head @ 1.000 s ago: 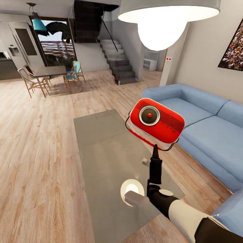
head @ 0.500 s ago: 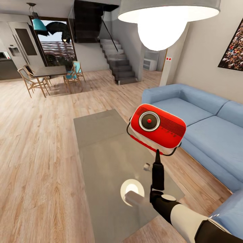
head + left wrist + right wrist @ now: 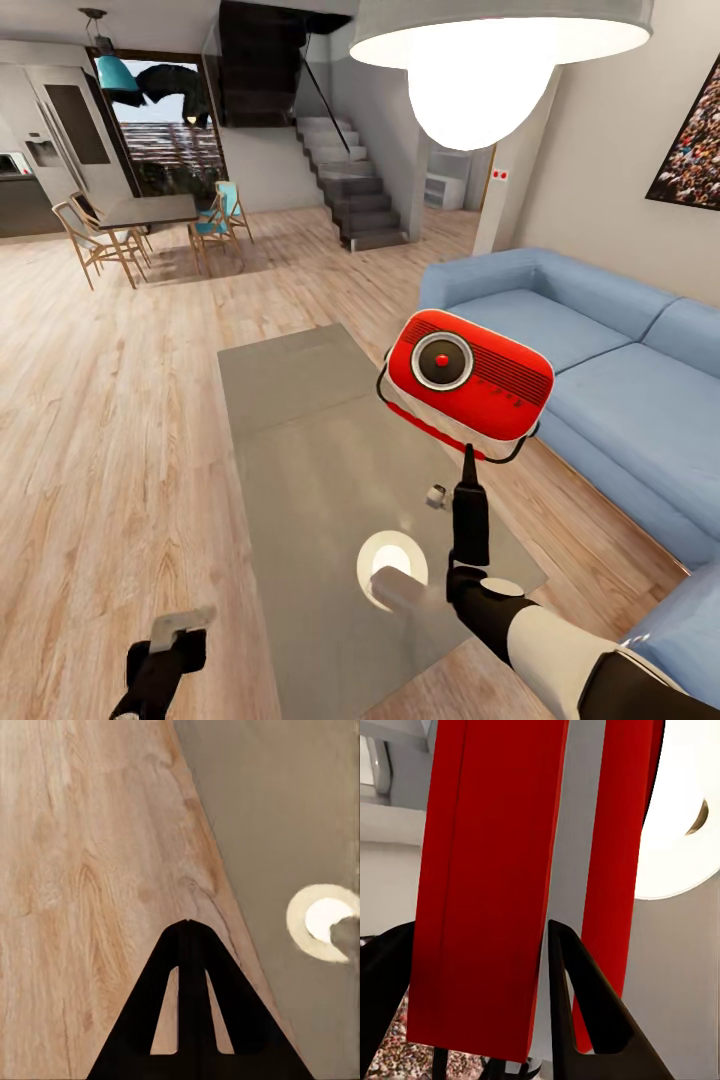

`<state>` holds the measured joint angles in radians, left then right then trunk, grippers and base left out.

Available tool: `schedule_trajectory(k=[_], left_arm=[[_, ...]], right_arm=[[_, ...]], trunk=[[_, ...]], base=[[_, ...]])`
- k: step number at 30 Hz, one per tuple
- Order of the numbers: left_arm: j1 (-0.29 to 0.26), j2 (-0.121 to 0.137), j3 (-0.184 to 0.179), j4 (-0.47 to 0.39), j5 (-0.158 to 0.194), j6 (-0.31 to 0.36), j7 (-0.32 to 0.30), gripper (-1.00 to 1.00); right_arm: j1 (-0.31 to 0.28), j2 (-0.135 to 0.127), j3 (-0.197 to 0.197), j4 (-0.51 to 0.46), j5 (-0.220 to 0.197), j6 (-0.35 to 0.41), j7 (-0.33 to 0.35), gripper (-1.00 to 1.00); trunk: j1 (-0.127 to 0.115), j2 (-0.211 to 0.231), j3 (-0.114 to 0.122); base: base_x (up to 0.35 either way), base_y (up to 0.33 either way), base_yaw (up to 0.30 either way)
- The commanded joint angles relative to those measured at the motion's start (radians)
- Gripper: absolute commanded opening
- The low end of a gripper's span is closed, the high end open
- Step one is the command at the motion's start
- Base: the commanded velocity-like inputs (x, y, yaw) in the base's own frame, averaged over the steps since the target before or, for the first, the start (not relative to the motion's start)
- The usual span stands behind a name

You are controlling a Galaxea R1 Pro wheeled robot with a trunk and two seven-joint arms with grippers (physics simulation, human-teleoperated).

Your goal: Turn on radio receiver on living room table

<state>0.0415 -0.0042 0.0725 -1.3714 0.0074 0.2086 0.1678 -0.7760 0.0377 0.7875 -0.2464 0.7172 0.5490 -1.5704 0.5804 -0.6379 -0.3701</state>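
The radio receiver, a red rounded box with white sides, a round dial and a slatted grille, hangs tilted in the air above the right edge of the low grey table. My right gripper points up from below and is shut on its underside by the thin handle. In the right wrist view the red body sits between the black fingers. My left gripper is low over the wood floor left of the table, its fingertips pressed together, holding nothing.
A blue sectional sofa runs close along the table's right side. A white pendant lamp hangs overhead, mirrored on the tabletop. Wood floor spreads to the left. A dining table with chairs and stairs stand far back.
The radio has sunk slightly and shifted right with the right gripper. The left gripper has risen into the head view at the lower left.
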Motion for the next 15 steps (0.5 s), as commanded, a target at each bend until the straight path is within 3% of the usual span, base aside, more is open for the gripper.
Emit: schedule_trajectory(k=[1, 3, 6, 11, 13, 15], left_arm=[[-0.006, -0.01, -0.001, -0.024, 0.001, 0.015, -0.001, -1.0], [-0.035, -0.043, -0.003, -0.069, 0.001, 0.078, -0.003, -1.0], [-0.115, -0.089, -0.004, -0.107, 0.002, 0.224, -0.009, -1.0], [-0.271, -0.17, -0.009, -0.118, 0.002, 0.397, -0.086, -1.0], [-0.333, -0.17, -0.025, -0.117, 0.002, 0.465, -0.13, -1.0], [-0.379, -0.17, -0.072, -0.118, 0.002, 0.512, -0.161, -1.0]], right_arm=[[0.0, -0.001, 0.003, -0.001, 0.006, 0.004, 0.0, -1.0], [0.0, -0.002, 0.002, -0.001, 0.028, 0.016, 0.0, -1.0], [0.0, -0.003, 0.0, -0.001, 0.079, 0.029, 0.0, -1.0], [0.0, -0.004, -0.002, -0.001, 0.105, 0.035, 0.0, -1.0], [0.0, -0.004, -0.002, -0.001, 0.107, 0.035, 0.0, -1.0], [0.0, -0.004, -0.002, -0.001, 0.108, 0.035, 0.0, -1.0]], trunk=[[0.0, 0.0, 0.0], [0.0, 0.0, 0.0], [0.0, 0.0, 0.0], [0.0, 0.0, 0.0], [0.0, 0.0, 0.0], [0.0, 0.0, 0.0]], base=[[0.0, 0.0, 0.0], [0.0, 0.0, 0.0], [0.0, 0.0, 0.0], [0.0, 0.0, 0.0], [0.0, 0.0, 0.0], [0.0, 0.0, 0.0]])
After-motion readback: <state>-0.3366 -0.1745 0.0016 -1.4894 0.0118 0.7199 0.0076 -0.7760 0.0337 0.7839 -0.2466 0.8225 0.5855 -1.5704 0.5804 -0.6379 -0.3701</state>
